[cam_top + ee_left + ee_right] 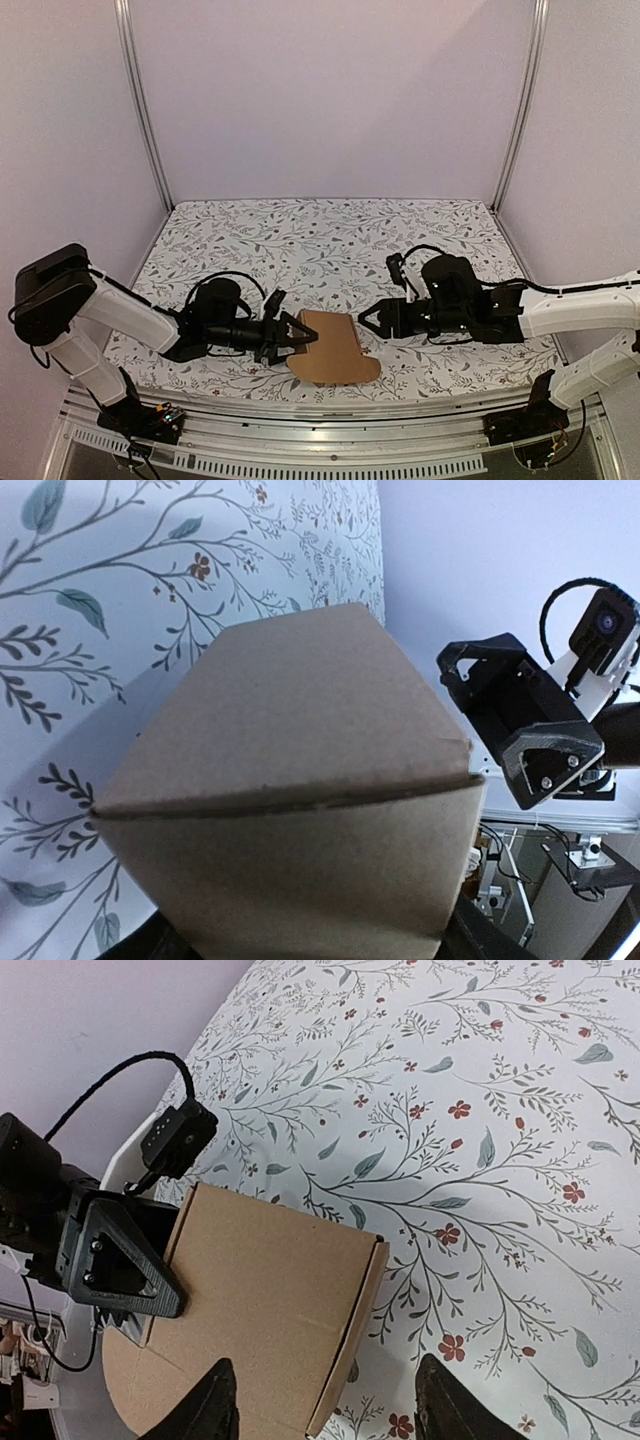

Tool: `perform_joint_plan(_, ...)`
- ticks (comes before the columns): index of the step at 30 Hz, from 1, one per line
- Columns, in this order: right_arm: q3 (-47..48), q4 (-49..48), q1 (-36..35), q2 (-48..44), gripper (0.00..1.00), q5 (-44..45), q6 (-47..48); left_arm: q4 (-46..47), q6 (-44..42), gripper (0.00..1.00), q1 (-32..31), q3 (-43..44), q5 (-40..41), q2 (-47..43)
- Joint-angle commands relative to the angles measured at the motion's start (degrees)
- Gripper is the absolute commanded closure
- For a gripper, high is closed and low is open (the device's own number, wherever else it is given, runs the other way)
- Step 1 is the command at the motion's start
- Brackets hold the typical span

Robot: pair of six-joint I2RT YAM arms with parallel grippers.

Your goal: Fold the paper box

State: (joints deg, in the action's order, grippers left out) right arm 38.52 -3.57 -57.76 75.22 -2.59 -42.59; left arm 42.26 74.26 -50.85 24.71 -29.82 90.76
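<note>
**Holding the paper box by one edge, left arm only**

From the overhead camera I see the paper box [335,352] lying near the front edge of the table [330,240], between the two arms. It is a plain brown cardboard piece with a rounded flap on its near side. The left gripper [290,335] comes in from the left, its jaws closed on the left edge of the cardboard. On the right wrist camera, one black triangular finger [120,1265] sits on top of the sheet at that edge.

On the left wrist camera the cardboard fills most of the view. A crease runs across it, and the panels above and below the crease meet at an angle.

The right gripper [372,318] points at the box from the right, just beside its right edge. Its fingers [222,1405] are spread wide with nothing held between them. I cannot tell from any view whether a fingertip touches the cardboard. The right-hand side of the box shows a doubled edge and casts a shadow on the flowered cloth [500,1110].
</note>
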Motion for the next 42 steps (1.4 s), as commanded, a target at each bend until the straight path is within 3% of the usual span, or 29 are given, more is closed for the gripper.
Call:
perform_joint_plan(1,3.04,6.00,-0.20,-3.60,0.30,-2.89,13.77,2.36,2.24,0.66,1.88,-1.79,-6.75,-3.31)
perform_joint_plan(3,4.46,8.24,-0.32,-5.60,0.22,-3.99,18.91,5.15,3.79,0.66,2.55,-3.13,-9.20,-4.68)
perform_joint_plan(5,6.27,10.43,-0.24,-7.06,0.04,-5.87,24.37,6.22,4.55,0.67,3.36,-4.17,-11.46,-6.59)
perform_joint_plan(6,7.02,11.18,-0.28,-7.51,0.02,-6.59,26.85,6.20,4.72,0.67,3.85,-4.55,-12.58,-7.45)
perform_joint_plan(13,9.06,11.65,-0.72,-12.42,0.01,-9.73,41.30,4.73,5.29,0.68,6.44,-6.34,-18.52,-15.60)
perform_joint_plan(19,9.56,12.09,-6.02,-15.63,0.01,-9.86,62.56,4.20,6.52,0.64,9.82,-6.37,-24.56,-20.57)
perform_joint_plan(23,8.47,10.78,-11.29,-16.61,0.01,-3.90,77.27,8.11,9.70,0.64,11.73,-7.33,-27.76,-20.51)
perform_joint_plan(28,6.65,6.26,-18.33,-15.00,0.01,12.08,89.32,14.80,13.31,0.64,12.53,-8.18,-30.69,-18.23)
perform_joint_plan(32,3.09,-3.21,-23.17,-11.95,0.01,22.17,100.23,20.70,15.89,0.66,12.52,-8.68,-31.83,-15.55)
perform_joint_plan(42,-1.83,-18.79,-29.84,-3.84,0.01,30.22,110.47,25.07,17.58,0.67,12.53,-9.80,-32.70,-12.41)
